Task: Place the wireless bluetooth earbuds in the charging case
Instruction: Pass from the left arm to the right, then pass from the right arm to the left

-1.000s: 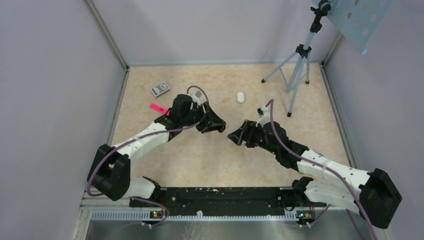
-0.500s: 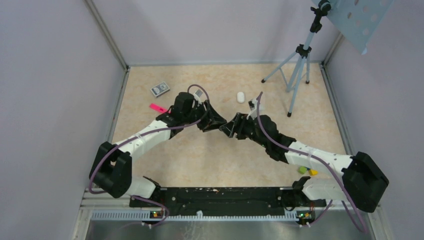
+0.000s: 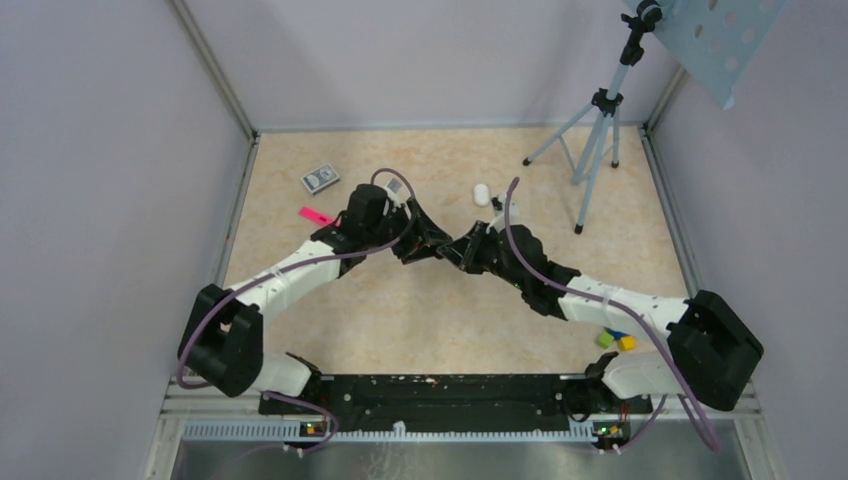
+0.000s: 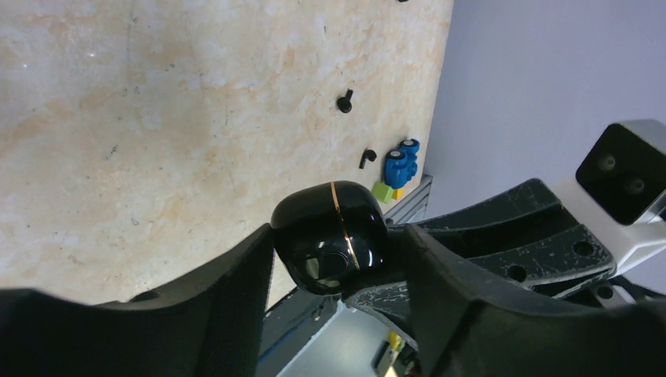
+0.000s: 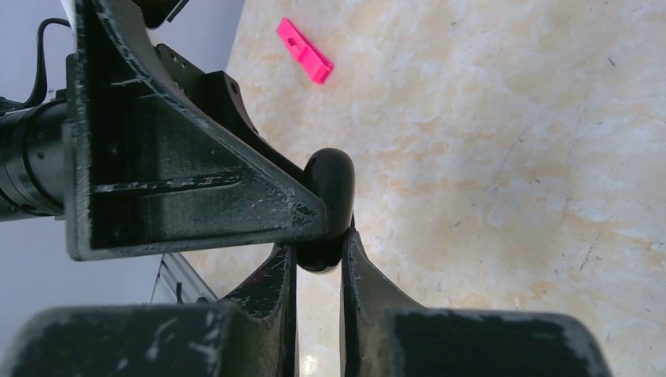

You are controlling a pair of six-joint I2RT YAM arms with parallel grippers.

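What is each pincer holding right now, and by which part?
The left pincer is letting go of the black charging case. The right pincer pinches one end of the same case.

- The top view is bright and even, with light coming from above.
- The arms [image 3: 300,265] drop soft, pale shadows on the table [image 3: 420,320].
- The shiny case [image 4: 330,236] shows small white glints.
- Up close, the left fingers [image 4: 196,314] look dark and fuzzy.
- In the right wrist view the table's marks are sharp, but the bottom edge is blurry.
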